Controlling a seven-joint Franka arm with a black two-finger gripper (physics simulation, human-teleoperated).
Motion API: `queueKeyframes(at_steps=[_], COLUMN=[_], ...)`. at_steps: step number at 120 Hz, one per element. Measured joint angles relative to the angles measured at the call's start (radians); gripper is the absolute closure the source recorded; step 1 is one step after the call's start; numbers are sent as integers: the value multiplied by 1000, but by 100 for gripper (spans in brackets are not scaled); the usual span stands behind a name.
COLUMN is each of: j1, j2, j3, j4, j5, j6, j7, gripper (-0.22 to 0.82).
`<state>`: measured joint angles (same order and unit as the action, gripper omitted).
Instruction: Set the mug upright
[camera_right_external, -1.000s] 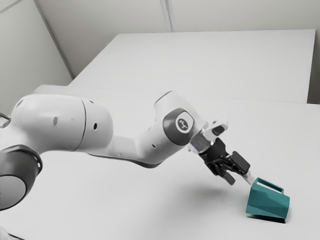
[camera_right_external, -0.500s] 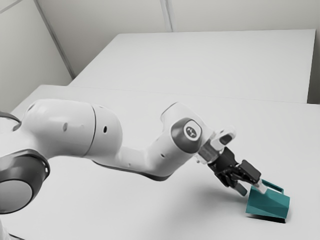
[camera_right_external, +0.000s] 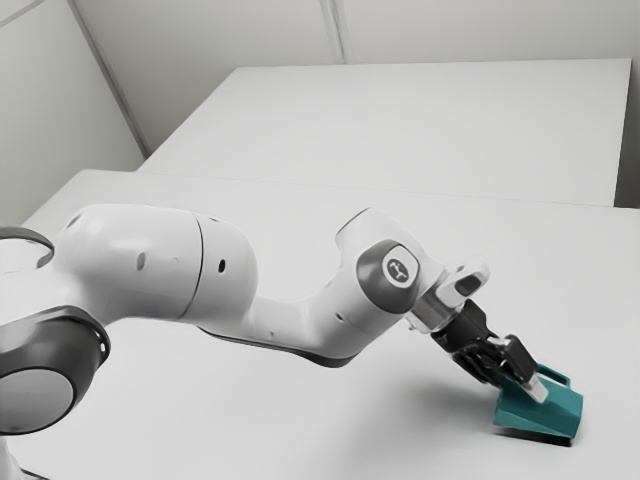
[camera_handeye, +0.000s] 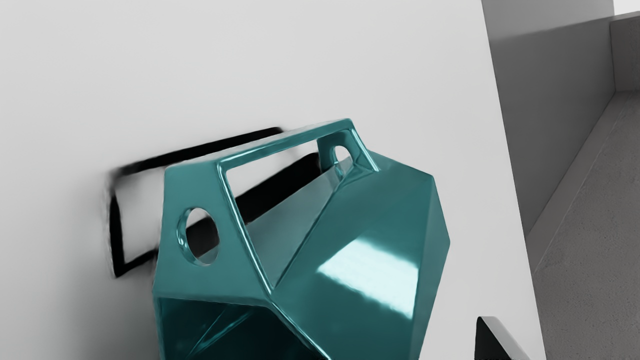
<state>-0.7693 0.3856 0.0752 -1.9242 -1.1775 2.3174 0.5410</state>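
Teal mug (camera_right_external: 540, 415) on its side, table (camera_right_external: 300, 420) | handle (camera_handeye: 287, 142) up | mouth (camera_handeye: 225, 330) faces hand (camera_right_external: 524, 388), long axis leading away | fingers (camera_right_external: 540, 390) apart

A blue-green mug (camera_handeye: 380, 215) lies on its side on the white table (camera_handeye: 350, 60) (its shadow (camera_handeye: 200, 152) is very black!). One finger (camera_handeye: 492, 335) pokes up near it, a little bit apart.
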Motion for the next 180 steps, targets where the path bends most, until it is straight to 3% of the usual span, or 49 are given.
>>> queueKeyframes(at_steps=[19,48,104,147,160,180], j1=[-1,-9,-23,75,96,112], j2=[-1,-5,-73,-219,-249,-279], j3=[0,-9,-7,19,59,176], j4=[10,43,40,-28,-39,-41], j5=[3,17,102,378,496,664], j6=[1,2,4,5,16,29], j7=[4,3,-26,-109,-147,-205], gripper=[64,75,78,78,78,78])
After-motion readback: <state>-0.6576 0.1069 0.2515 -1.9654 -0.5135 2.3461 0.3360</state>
